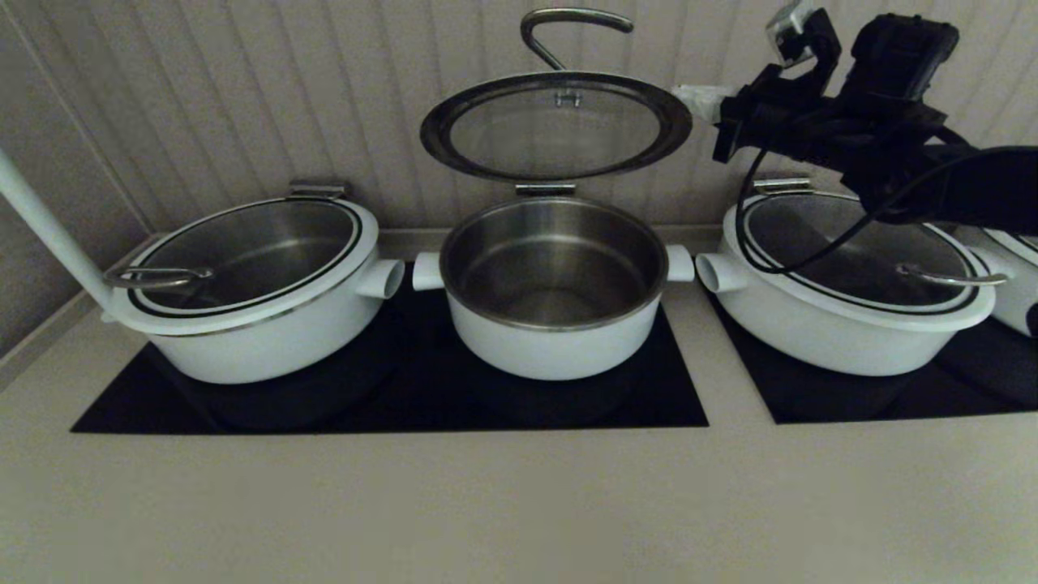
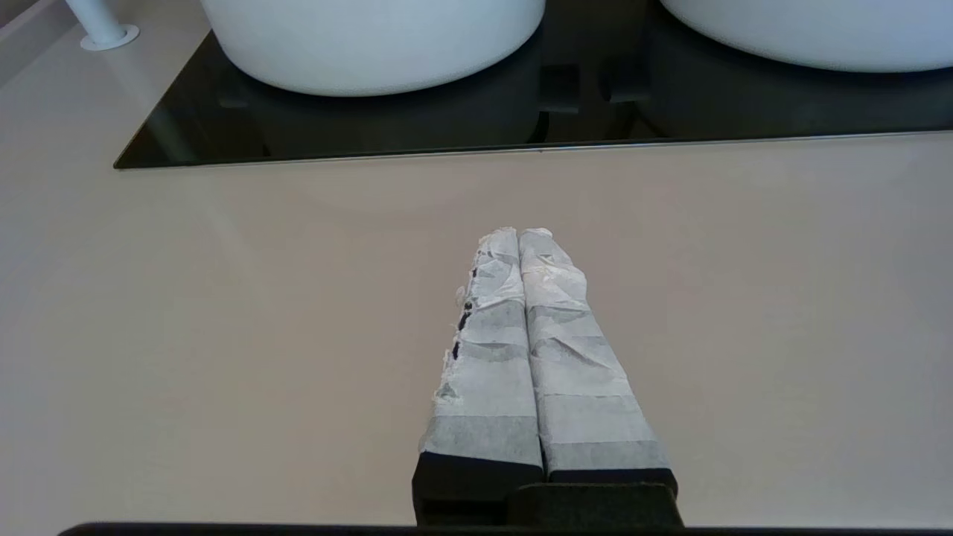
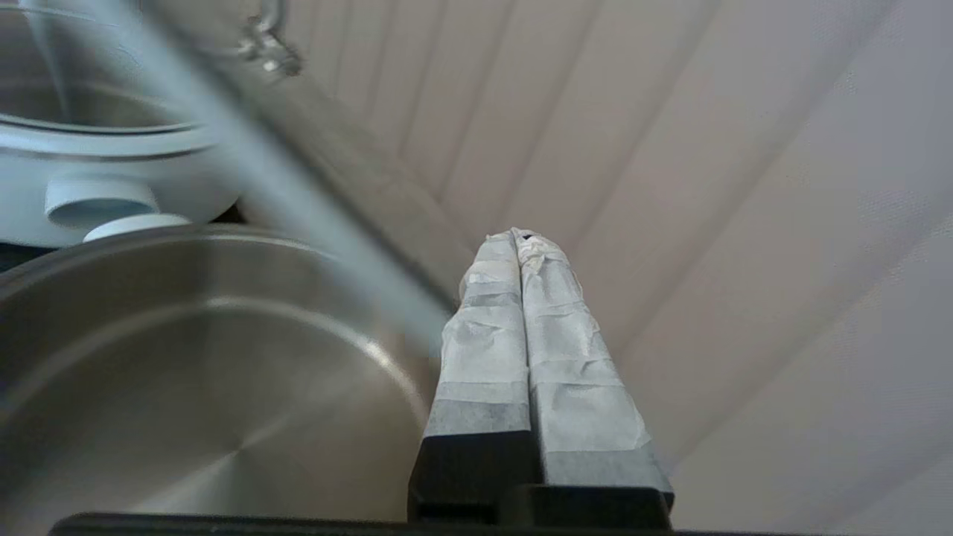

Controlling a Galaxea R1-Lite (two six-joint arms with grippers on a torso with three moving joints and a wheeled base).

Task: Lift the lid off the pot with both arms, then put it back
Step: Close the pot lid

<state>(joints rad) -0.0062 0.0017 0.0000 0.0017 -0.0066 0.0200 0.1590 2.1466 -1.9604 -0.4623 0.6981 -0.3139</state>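
Note:
The pot stands open on the right half of the left black cooktop; its steel inside also shows in the right wrist view. The lid is tilted up above the pot's back edge, underside towards me, steel handle on top. My right gripper is shut, with nothing between the fingers, and its tips are at the lid's right rim; in the right wrist view the rim runs past the shut right gripper. My left gripper is shut and empty over the bare counter in front of the cooktop, out of the head view.
A wider white pot with a lid stands left of the pot, another on a second cooktop to the right, under my right arm. A further white pot is at the far right. A white pole rises at the left. The panelled wall is close behind.

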